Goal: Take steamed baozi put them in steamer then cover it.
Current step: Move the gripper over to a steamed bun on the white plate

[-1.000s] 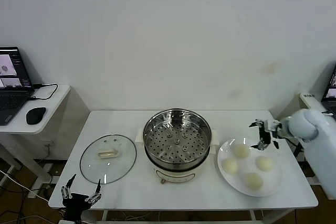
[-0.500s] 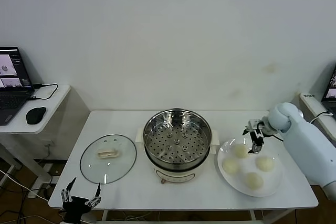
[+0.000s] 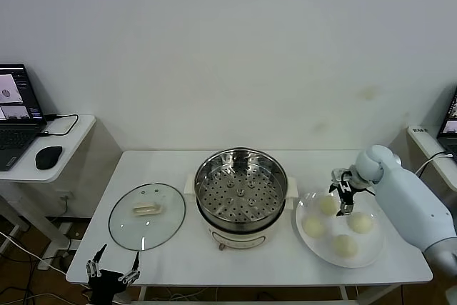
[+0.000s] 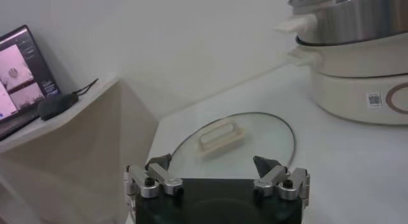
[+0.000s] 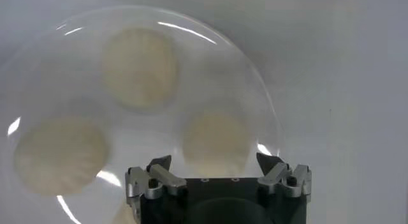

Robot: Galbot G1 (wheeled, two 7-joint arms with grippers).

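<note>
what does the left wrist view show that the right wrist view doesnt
Only the left wrist view shows the open left gripper, the glass lid flat on the table, the steamer, and a side desk with a laptop and mouse. Only the right wrist view shows the open right gripper above a bun on the white plate. Both show the white tabletop.

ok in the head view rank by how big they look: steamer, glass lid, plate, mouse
1. steamer
2. plate, close to the steamer
3. glass lid
4. mouse, by far the smallest
</note>
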